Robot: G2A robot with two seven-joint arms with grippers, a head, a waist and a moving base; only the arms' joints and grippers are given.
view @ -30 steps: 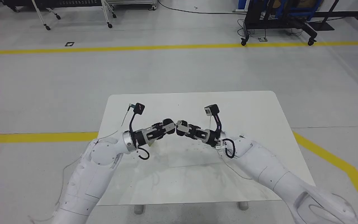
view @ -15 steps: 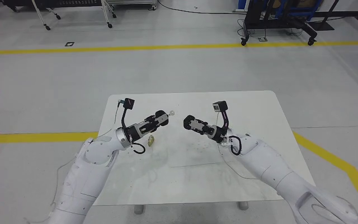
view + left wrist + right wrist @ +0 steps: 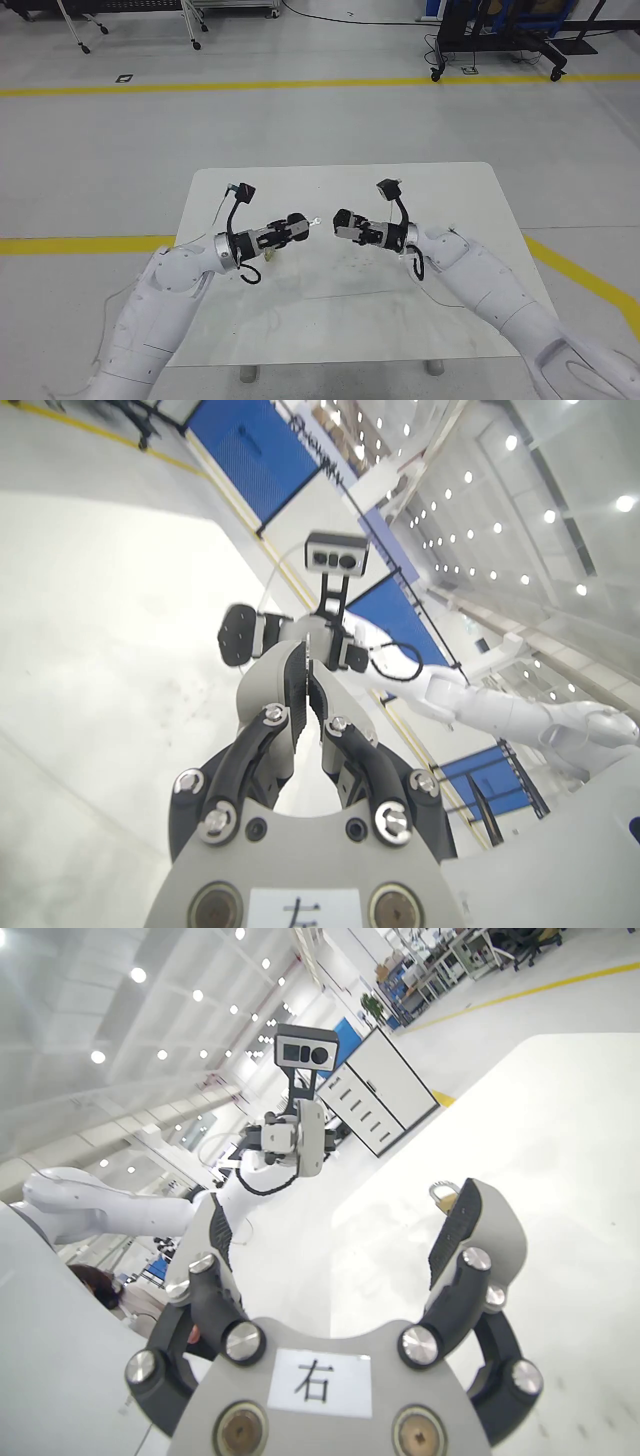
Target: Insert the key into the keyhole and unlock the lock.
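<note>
Industrial hall: yellow floor lines (image 3: 300,84)

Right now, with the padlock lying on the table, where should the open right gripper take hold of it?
Probably the brass body of the padlock, coming down from above with the right gripper. It rests on the table, shackle at one end; pinching the body's sides leaves shackle and bottom free. The keyhole is too small to see.
</note>
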